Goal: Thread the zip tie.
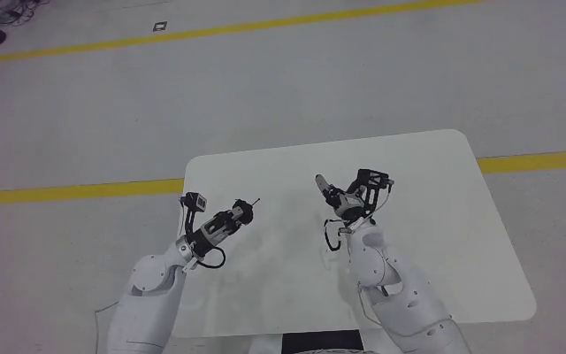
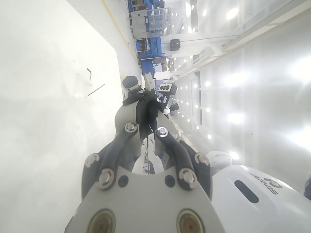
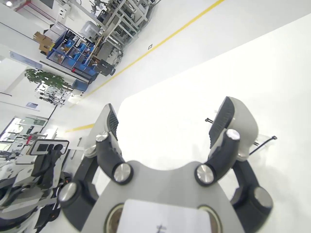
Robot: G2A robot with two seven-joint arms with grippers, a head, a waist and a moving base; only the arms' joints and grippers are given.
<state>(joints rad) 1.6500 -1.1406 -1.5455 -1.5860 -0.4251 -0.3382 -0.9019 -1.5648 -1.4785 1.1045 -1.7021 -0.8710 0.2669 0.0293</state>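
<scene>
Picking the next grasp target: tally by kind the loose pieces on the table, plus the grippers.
Straight zip tie with a head: 1
Short bent black strip, kind unclear: 1
Grippers: 2, the left gripper and the right gripper
Total: 4

A white table (image 1: 442, 203) stands on a pale floor (image 1: 265, 97) crossed by yellow lines (image 1: 221, 29), blue shelving (image 3: 70, 54) beyond.
</scene>
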